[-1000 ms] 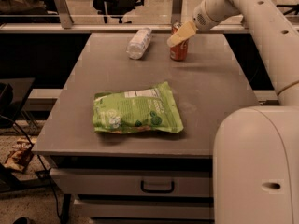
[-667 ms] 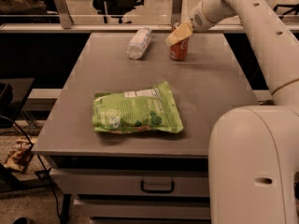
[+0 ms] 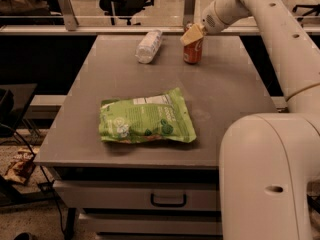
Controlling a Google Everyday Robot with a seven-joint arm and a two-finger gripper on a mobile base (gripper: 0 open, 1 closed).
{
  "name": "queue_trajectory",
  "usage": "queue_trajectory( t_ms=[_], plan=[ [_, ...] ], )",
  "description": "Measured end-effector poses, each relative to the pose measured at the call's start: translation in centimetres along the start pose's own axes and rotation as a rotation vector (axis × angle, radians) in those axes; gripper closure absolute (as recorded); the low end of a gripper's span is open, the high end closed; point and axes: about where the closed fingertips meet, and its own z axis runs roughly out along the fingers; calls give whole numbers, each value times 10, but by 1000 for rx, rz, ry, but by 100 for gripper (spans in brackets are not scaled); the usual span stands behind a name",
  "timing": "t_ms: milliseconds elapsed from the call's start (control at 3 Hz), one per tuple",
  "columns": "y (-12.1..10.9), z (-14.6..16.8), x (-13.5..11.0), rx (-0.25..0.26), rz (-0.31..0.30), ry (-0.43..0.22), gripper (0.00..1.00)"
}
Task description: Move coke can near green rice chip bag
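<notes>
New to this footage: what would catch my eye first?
The bright green rice chip bag lies flat in the middle of the grey table. At the far edge, the white robot arm has its gripper at the top of the red coke can, with a clear plastic bottle lying nearby.

1 camera looks down from high beside the robot's round white body (image 3: 270, 184), over the flat grey table (image 3: 225, 94). The tan gripper (image 3: 192, 34) is at the far side.

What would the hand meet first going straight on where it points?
The small red cylindrical soda can: the hand sits at its top, angled down onto it. Whether they touch yet is unclear.
</notes>
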Motion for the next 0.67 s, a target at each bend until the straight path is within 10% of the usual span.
queue_trajectory(
  t_ms=[667],
  plan=[
    [36, -24, -18, -71, -111, -40, 100]
  ],
)
